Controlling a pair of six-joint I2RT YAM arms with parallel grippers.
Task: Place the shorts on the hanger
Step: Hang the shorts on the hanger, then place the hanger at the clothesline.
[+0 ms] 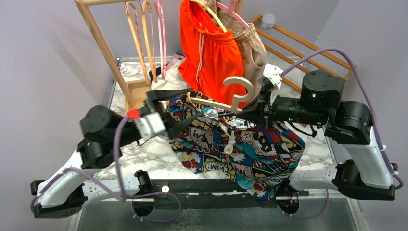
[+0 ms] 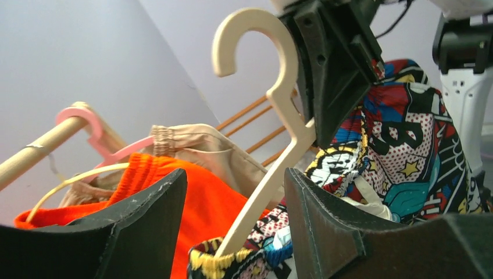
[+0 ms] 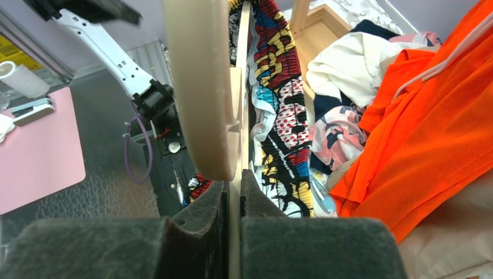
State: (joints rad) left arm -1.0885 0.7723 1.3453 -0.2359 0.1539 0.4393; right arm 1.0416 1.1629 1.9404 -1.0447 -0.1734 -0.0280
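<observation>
Cream plastic hanger (image 2: 264,186), thick curved arms: right gripper (image 3: 234,195) clamped on its neck, under the hook. Multicoloured comic-print fabric shorts (image 1: 250,149) draped over it, hanging beneath that gripper. Left gripper (image 2: 234,174) unclenched, jaws straddling one hanger arm.

White marble-patterned table (image 1: 144,149) seen beneath arms. Wooden rack (image 1: 137,94) base set on far left part. Heap of white, navy and pink clothes (image 1: 169,79) piled just beside rack base. Shorts (image 1: 250,149) spread over centre, lower edge draped past near side, over black rail (image 1: 202,185)
</observation>
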